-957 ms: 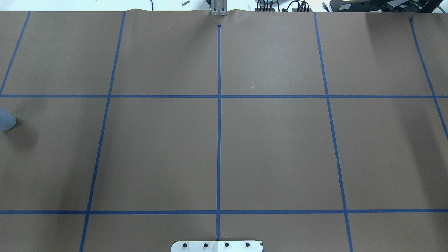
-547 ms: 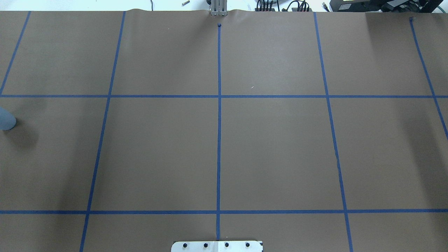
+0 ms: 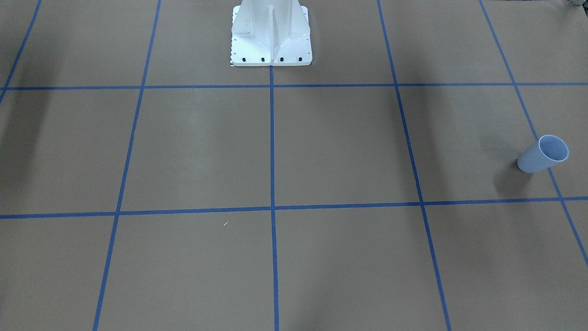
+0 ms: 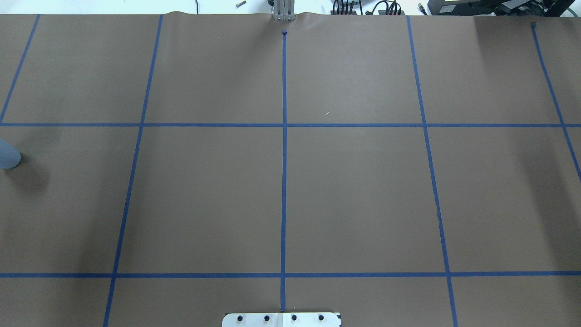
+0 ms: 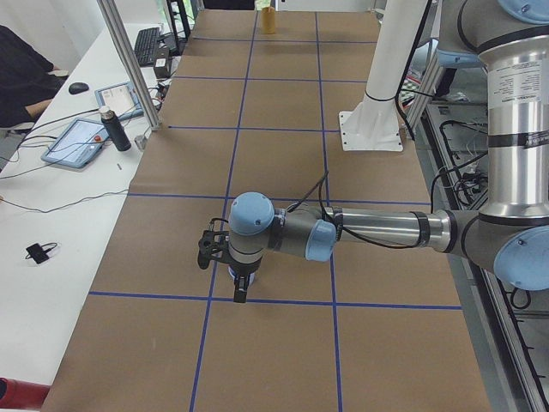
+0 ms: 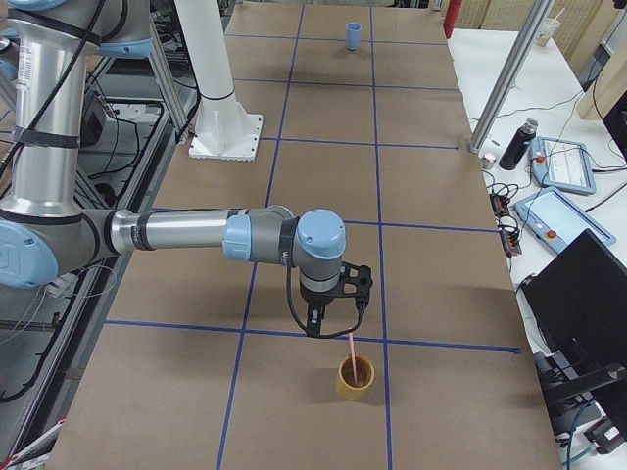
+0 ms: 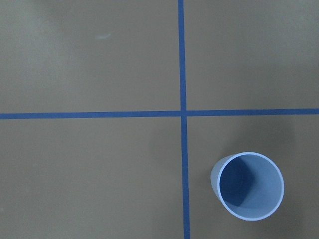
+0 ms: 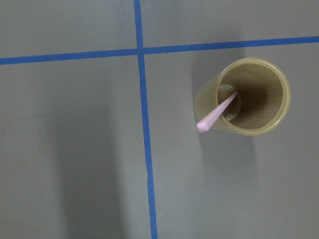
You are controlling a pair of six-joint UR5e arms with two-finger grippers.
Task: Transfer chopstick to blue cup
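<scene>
The chopstick (image 8: 217, 113) is a thin pale-pink stick leaning inside a tan cup (image 8: 251, 97); it also shows as the chopstick (image 6: 352, 351) in the exterior right view. My right gripper (image 6: 333, 318) hangs just above it, apart from the stick; I cannot tell whether it is open or shut. The blue cup (image 3: 543, 154) stands upright and empty at the table's far end, seen from above as the blue cup (image 7: 247, 185) and at the edge as the blue cup (image 4: 7, 156). My left gripper (image 5: 236, 287) hovers over it; its state cannot be told.
Brown paper with a blue tape grid (image 4: 284, 125) covers the table. The white robot pedestal (image 3: 271, 32) stands at the middle of the robot's side. A side bench holds tablets and a bottle (image 5: 111, 129). A person's sleeve (image 5: 21, 77) shows beside it.
</scene>
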